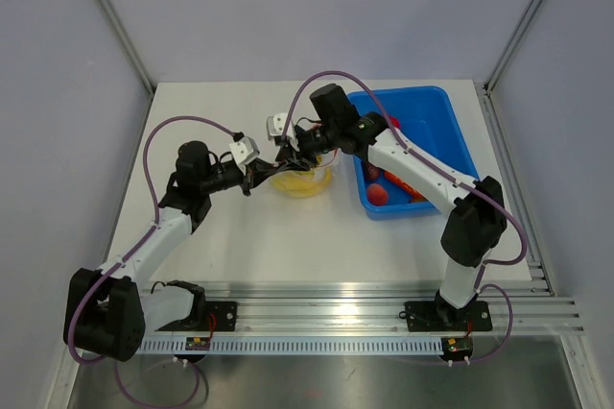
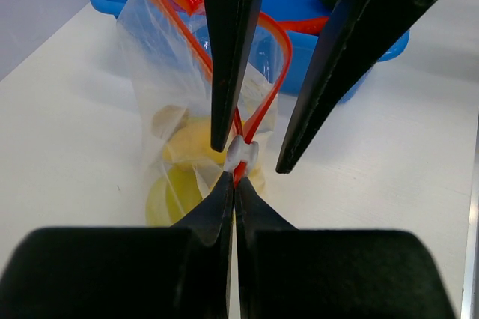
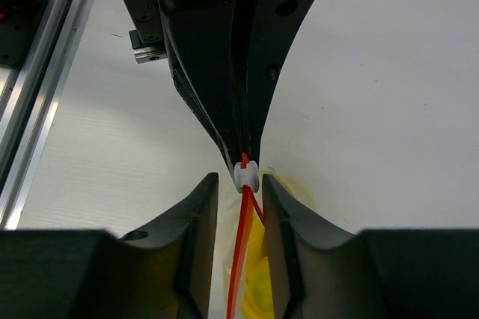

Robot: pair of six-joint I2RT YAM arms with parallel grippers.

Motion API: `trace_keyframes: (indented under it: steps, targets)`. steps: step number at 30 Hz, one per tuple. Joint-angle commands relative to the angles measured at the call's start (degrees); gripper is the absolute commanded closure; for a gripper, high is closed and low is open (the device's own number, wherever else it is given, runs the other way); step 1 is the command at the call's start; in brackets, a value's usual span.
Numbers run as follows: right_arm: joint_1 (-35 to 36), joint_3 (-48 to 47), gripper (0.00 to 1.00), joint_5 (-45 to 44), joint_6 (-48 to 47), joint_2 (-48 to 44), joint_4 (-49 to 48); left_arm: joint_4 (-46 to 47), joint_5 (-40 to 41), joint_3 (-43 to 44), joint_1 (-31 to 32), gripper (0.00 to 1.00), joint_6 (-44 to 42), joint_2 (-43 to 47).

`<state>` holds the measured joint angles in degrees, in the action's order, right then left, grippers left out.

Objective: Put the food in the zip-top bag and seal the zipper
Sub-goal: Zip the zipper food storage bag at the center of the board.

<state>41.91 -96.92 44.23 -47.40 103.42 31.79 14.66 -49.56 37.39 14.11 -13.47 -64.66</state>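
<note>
Here, the thin orange-red zipper strip [image 3: 241, 244] is clamped at its end by the closed left gripper [image 2: 233, 177]. Its length is straddled lengthwise, untouched, by the parted right gripper [image 3: 239, 178].

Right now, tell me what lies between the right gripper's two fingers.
The zipper runs up the gap, its white slider level with the fingertips of the right gripper, whose jaws stand apart. The right wrist view shows it best.
</note>
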Motion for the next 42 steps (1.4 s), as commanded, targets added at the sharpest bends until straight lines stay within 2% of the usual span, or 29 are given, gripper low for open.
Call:
trace_keyframes:
  steps: [1,6,9,10,11,14,17,20,22,23,28,31,35,42]
  targets:
    - [0.63,-2.57,0.67,1.47,0.99,0.65,-1.38,2.75,-2.12,2.08,-0.40,1.00,-0.15,0.33]
    - [0.72,-2.65,0.84,1.04,1.87,0.73,-2.08,1.52,-2.91,2.69,-0.40,1.00,-0.76,0.33]
    - [0.63,-2.66,0.99,0.77,2.13,0.82,-2.26,-2.06,-4.49,4.44,-0.40,1.00,-2.60,0.07]
    - [0.72,-2.57,1.00,0.42,2.13,0.82,-2.35,-3.65,-5.01,5.23,-0.40,0.99,-3.48,-0.54]
    - [0.63,-2.57,1.00,0.25,2.13,0.82,-2.35,-5.32,-5.80,5.94,-0.40,0.90,-4.27,-0.73]
    - [0.63,-2.31,1.00,-0.28,1.96,0.73,-2.43,-9.46,-6.25,7.52,-0.40,0.78,-6.12,-1.08]
    - [0.63,-2.13,1.00,-0.90,1.87,0.47,-2.52,-8.95,-6.25,6.91,-0.40,0.75,-6.12,-0.03]
    - [0.63,-1.78,1.00,-1.16,2.04,0.21,-2.96,-8.76,-6.60,6.73,-0.40,0.82,-6.47,0.07]
    - [0.63,-1.69,1.00,-1.16,2.31,-0.05,-3.14,-9.64,-7.21,7.35,-0.40,0.97,-6.91,-0.37]
    - [0.63,-1.69,1.00,-1.16,2.40,-0.06,-3.31,-10.52,-7.74,7.87,-0.40,1.00,-7.18,-0.55]
    - [0.63,-0.99,1.00,-2.39,2.22,-0.67,-3.49,-11.67,-7.75,8.49,-0.49,1.00,-7.27,-1.34]
    - [0.45,-0.20,1.00,-4.05,1.43,-1.37,-3.31,-7.73,-5.30,6.04,-0.92,1.00,-4.90,0.32]
    - [-0.51,1.12,1.00,-5.03,0.81,-2.60,-3.49,2.71,0.95,1.73,-2.68,1.00,2.55,3.92]
    - [-2.09,1.12,1.00,-5.38,0.81,-3.13,-3.67,3.63,2.54,1.46,-6.11,1.00,6.09,4.63]
